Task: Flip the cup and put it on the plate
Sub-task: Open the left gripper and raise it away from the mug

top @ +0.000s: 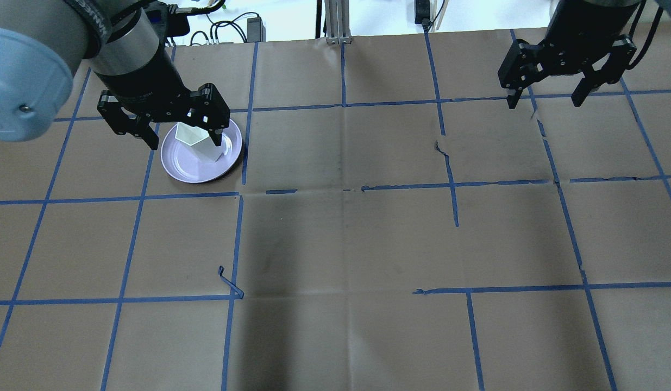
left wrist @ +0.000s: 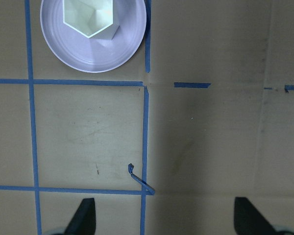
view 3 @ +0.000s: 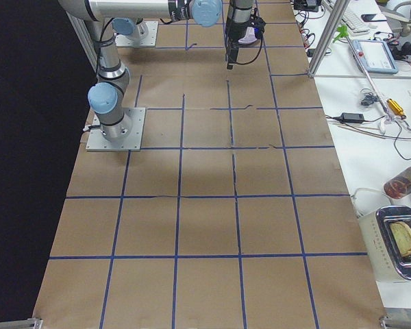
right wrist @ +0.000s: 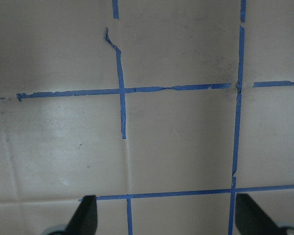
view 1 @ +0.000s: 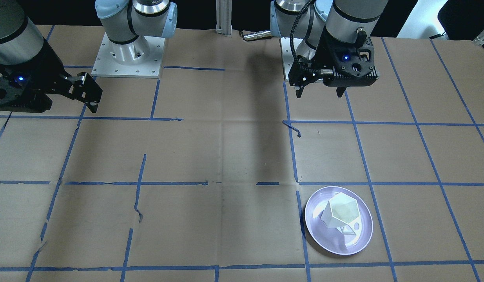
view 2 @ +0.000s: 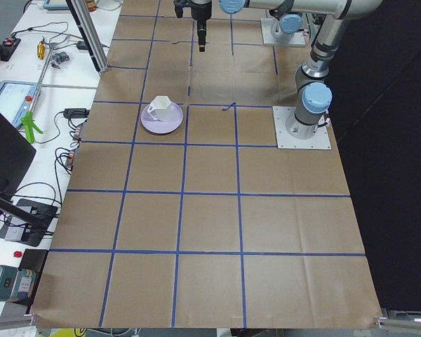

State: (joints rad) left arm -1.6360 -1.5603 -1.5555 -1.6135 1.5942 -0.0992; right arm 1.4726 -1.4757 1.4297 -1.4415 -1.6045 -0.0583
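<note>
Brown paper covers your table [top: 340,244], gridded with blue tape [top: 236,239] that is torn in spots. At left, the left gripper [top: 184,142] hangs high, fingers spread, holding nothing. The cup [top: 196,144] stands mouth-up on the plate [top: 183,165], clear of that gripper. Far right, the right gripper [top: 544,102] hangs spread too, empty. Cables [top: 221,24] clutter the white bench [view 2: 52,88] beyond.

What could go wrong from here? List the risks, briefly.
1. The left claw hangs open, raised off the table. In the overhead view it overlaps the small white faceted cup, so a low sweep from here might clip the cup.
2. The cup stands mouth-up on the glossy round lavender plate, which looks slick. A knock could slide or topple it.
</note>
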